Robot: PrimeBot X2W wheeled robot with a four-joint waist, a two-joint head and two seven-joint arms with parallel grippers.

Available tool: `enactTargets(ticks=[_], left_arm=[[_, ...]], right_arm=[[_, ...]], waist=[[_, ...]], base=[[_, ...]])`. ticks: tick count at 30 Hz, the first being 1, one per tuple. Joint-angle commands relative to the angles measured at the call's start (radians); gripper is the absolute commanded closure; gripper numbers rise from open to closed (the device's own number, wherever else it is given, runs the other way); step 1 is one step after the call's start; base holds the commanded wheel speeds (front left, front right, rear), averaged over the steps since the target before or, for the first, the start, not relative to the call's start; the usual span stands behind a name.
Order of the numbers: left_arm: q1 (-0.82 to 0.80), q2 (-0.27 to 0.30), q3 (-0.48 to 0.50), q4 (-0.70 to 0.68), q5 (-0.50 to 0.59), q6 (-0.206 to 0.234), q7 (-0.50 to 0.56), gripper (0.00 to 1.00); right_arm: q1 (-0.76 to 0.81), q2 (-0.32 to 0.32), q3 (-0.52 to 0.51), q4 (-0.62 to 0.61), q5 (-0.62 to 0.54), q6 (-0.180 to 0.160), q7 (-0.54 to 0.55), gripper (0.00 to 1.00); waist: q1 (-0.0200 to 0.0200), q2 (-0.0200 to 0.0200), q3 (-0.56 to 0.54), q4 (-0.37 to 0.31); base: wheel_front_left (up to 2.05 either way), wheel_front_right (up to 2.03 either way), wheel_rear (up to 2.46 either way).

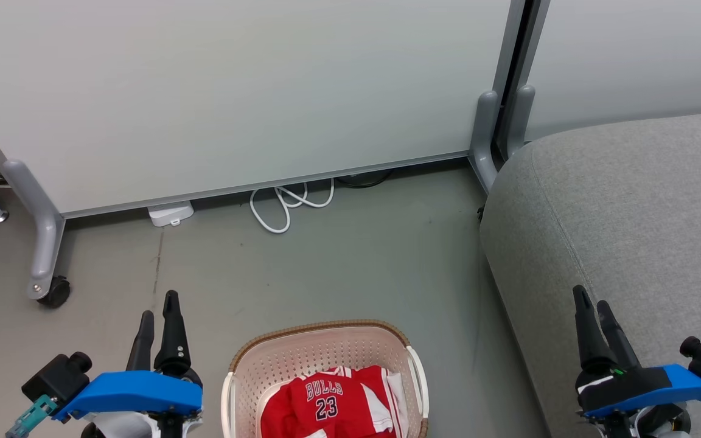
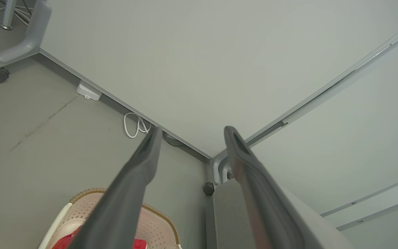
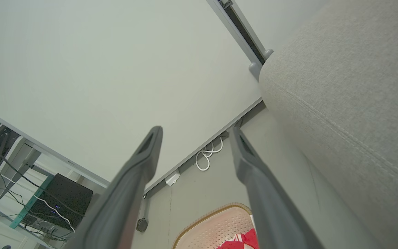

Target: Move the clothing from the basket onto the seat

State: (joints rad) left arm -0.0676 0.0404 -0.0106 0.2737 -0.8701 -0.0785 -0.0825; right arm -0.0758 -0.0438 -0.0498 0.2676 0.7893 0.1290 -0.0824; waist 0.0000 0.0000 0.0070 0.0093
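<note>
Either side of the basket (image 1: 320, 356), left gripper (image 1: 159, 304) and right gripper (image 1: 590, 297) spread wide, empty (clothing (image 1: 332, 407) untouched).

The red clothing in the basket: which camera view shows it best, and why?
The head view: the clothing lies in the basket with "BULLS 23" readable. The left wrist view shows red scraps at its bottom edge; the right wrist view, a small red corner there.

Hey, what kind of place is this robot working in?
Probably a lab or office staged as a home: wheeled partition panels, a coiled white cable, and a grey sofa beside a basket.
</note>
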Motion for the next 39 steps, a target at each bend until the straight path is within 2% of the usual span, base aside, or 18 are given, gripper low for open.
enactTargets(ticks=[1, 21, 39], left_arm=[[-0.029, 0.009, -0.01, -0.013, 0.064, 0.002, -0.016, 0.0], [-0.036, 0.01, -0.045, 0.009, 0.335, 0.002, -0.07, 0.0], [-0.047, 0.011, -0.061, 0.058, 0.49, -0.005, -0.111, 0.0]], right_arm=[[-0.023, -0.007, 0.004, -0.016, -0.059, 0.001, -0.017, 0.0], [-0.031, -0.008, 0.022, 0.0, -0.298, 0.002, -0.071, 0.0], [-0.033, -0.008, 0.039, 0.019, -0.471, 0.002, -0.112, 0.0]], waist=[[0.0, 0.0, 0.0, 0.0], [0.0, 0.0, -0.002, 0.004], [0.0, 0.0, -0.005, 0.006]], base=[[0.0, 0.0, 0.0], [0.0, 0.0, 0.0], [0.0, 0.0, 0.0]])
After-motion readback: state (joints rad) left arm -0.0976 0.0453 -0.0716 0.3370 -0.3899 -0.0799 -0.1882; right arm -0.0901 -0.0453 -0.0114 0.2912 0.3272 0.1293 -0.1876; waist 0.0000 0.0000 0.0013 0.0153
